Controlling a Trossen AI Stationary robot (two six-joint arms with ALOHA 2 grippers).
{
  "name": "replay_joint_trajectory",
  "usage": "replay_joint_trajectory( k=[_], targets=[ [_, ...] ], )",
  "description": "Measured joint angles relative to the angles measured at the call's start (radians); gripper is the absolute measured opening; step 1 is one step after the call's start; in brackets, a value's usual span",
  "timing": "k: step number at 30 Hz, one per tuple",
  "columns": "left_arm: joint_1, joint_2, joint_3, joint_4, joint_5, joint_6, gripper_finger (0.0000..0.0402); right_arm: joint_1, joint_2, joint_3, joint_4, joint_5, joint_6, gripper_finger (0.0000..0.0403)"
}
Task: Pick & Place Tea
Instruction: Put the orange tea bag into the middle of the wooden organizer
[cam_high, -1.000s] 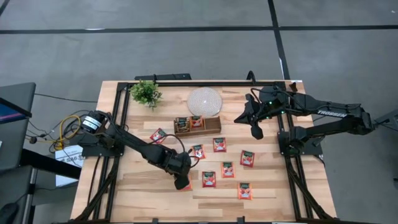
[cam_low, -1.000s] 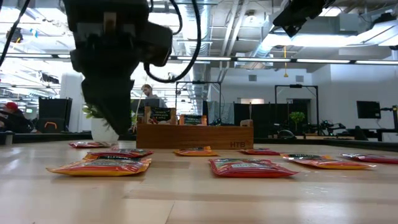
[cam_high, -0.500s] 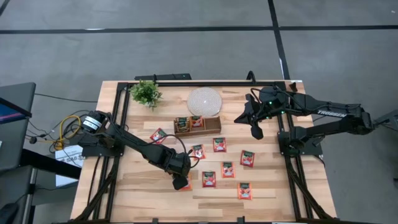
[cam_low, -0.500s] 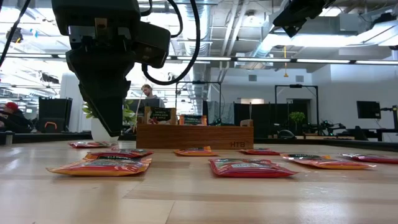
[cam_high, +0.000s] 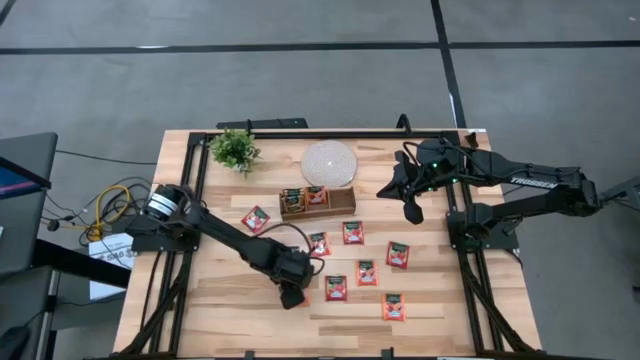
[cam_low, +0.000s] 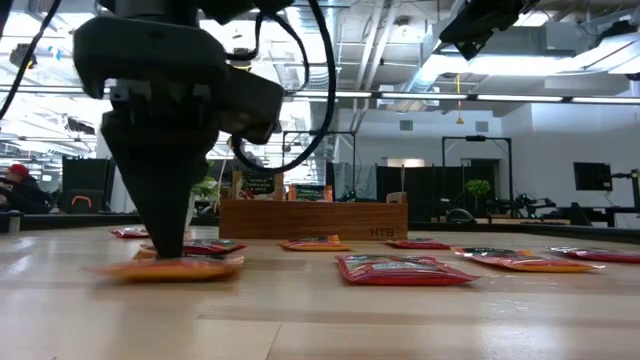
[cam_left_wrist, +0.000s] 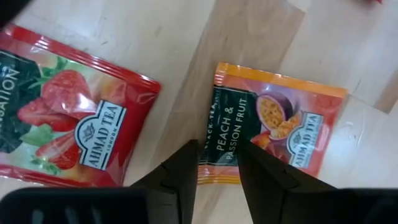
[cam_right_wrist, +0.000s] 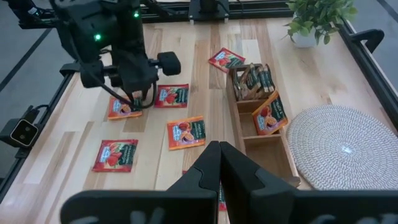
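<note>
So the left gripper (cam_left_wrist: 216, 167) is down at the table near the front-left of the sachet spread, with its two dark fingers (cam_left_wrist: 182, 174) parted and straddling the edge of an orange peach and passion fruit sachet (cam_left_wrist: 280, 134); the tips are on either side of that edge, and the sachet lies flat on the wood. Just beside it sits a red strawberry sachet (cam_left_wrist: 71, 118), also flat. From above, the left gripper (cam_high: 292, 292) covers most of the orange sachet, and in the low view it stands right on top of it (cam_low: 165, 268). The rest of the tea is scattered over the middle of the table (cam_high: 180, 320): red-orange sachets such as one (cam_high: 335, 287) near the gripper, another (cam_high: 398, 254) further right, and one (cam_high: 255, 218) off to the far left. A few sachets stand in the wooden tray (cam_high: 317, 202), which is just in front of the round white disc (cam_high: 328, 162). A small potted plant (cam_high: 234, 150) is at the far-left corner. The right gripper (cam_high: 410, 205) hangs above the far-right side, fingers pressed together, holding nothing.
</note>
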Motion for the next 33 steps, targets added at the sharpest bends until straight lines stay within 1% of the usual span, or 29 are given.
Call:
replay_joint_trajectory(
  k=[3,12,16,26,30,33],
  targets=[
    [0.000,0.027,0.017,-0.036,-0.001,-0.031,0.0107,0.000,0.000,0.000,-0.001,0.000,0.000,0.0000],
    [0.000,0.029,0.026,-0.045,0.007,-0.078,0.0102,0.000,0.000,0.000,-0.002,-0.001,-0.008,0.0000],
    [0.000,0.032,0.054,-0.067,0.006,-0.066,0.0082,0.000,0.000,0.000,-0.002,-0.001,-0.010,0.0000],
    [0.000,0.040,0.110,-0.152,-0.050,-0.053,0.0007,0.000,0.000,0.000,-0.002,-0.001,-0.010,0.0000],
    [0.000,0.040,0.145,-0.174,-0.063,-0.050,0.0001,0.000,0.000,0.000,-0.002,-0.002,-0.010,0.0000],
    [-0.001,0.040,0.182,-0.223,-0.078,-0.045,0.0000,0.000,0.000,0.000,-0.002,-0.002,-0.010,0.0000]
  ],
)
